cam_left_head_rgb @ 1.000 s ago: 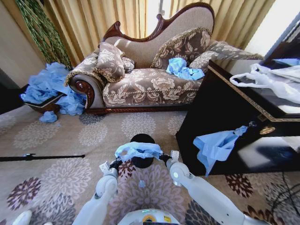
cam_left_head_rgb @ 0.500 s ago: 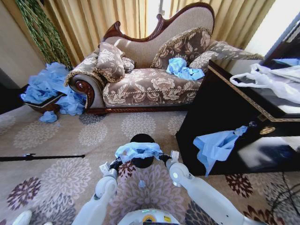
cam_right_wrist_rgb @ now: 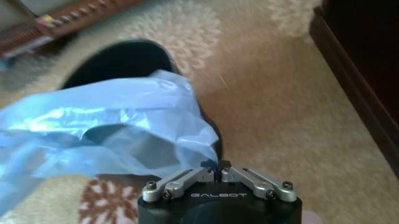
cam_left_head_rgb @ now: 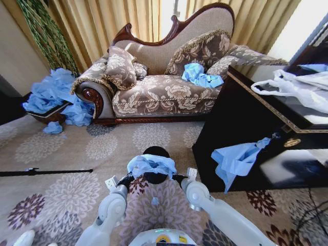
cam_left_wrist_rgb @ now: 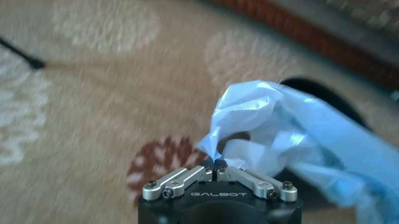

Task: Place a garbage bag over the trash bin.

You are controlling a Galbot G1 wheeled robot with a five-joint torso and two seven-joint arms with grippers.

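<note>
Two hands hold the bag [cam_left_head_rgb: 150, 165] between them over the bin [cam_left_head_rgb: 155, 151], which stands on the carpet [cam_left_head_rgb: 61, 148] in front of the sofa [cam_left_head_rgb: 169, 92], about midway between the sofa's front edge and the robot. The left hand [cam_left_wrist_rgb: 216, 167] has its fingers pinched together on one edge of the bag; the right hand [cam_right_wrist_rgb: 217, 167] is likewise clamped on the opposite edge. In the head view the bag hangs as a bunched band across the near half of the bin's mouth, with the far part of the rim showing dark beyond it. Judging from this, the bag has been picked up and brought to the bin, but its mouth is not spread open and no part of it is pulled down around the rim, so the fitting itself looks yet to be done.

The bag is thin, light-blue film, crinkled and glossy in its folds, slack and sagging between the two grips; it will likely cling and fold on itself rather than stay open. The bin is plain black, round, low and stiff-walled. The carpet is beige with pale and dark-red floral medallions
</note>
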